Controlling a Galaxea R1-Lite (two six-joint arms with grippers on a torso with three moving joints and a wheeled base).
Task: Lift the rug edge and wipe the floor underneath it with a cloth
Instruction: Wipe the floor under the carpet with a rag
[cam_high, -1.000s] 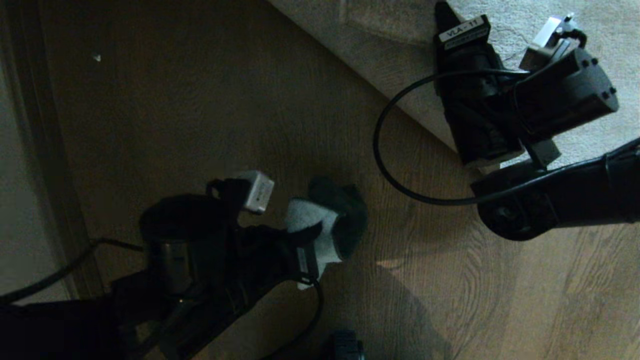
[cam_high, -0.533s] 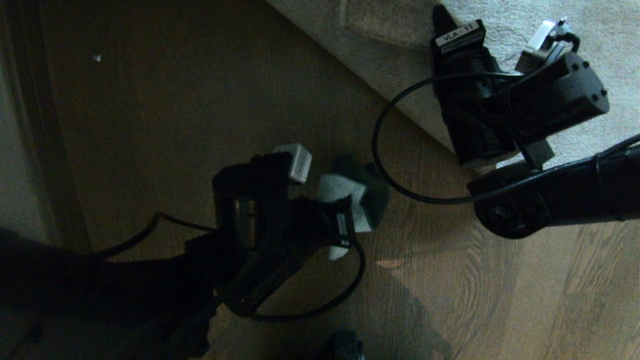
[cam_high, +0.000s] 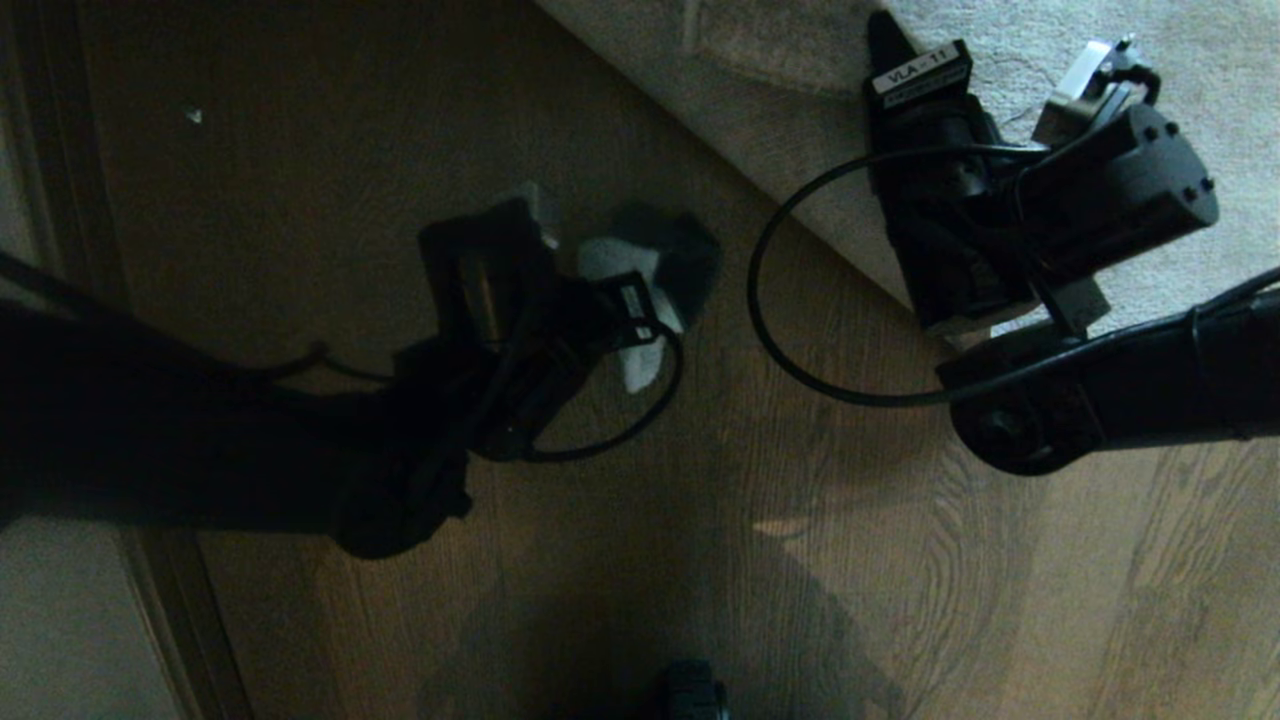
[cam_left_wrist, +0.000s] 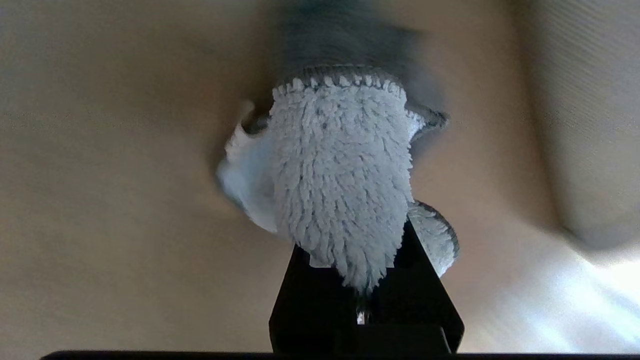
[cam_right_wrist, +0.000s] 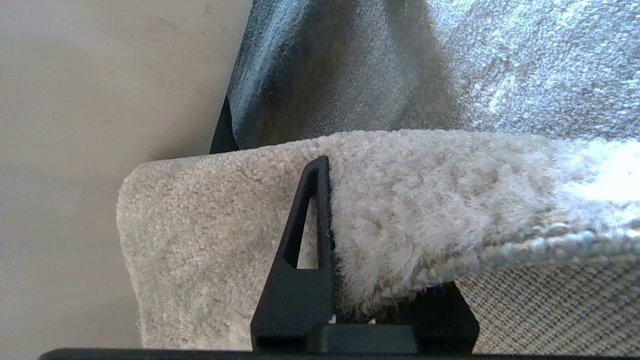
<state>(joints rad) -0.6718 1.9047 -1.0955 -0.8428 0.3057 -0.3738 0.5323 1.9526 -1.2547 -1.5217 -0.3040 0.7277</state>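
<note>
On dark brown wooden floor (cam_high: 330, 250), our left gripper (cam_left_wrist: 357, 280) clamps fluffy whitish cloth (cam_left_wrist: 340, 175); right gripper (cam_right_wrist: 372, 300) pinches pale plush rug edge (cam_right_wrist: 400, 200) — plush pile risks slipping, dropping onto wipe.

Two black robot grippers: left gripper (cam_high: 640, 290), right gripper (cam_high: 900, 70). One small fluffy whitish cloth (cam_left_wrist: 340, 175). One large pale grey-beige plush rug, one edge (cam_right_wrist: 310, 200) visible, folded up. One dark brown wooden-board floor (cam_high: 850, 560). One small white speck (cam_high: 193, 115) on floor. Two black cables, one per arm.
</note>
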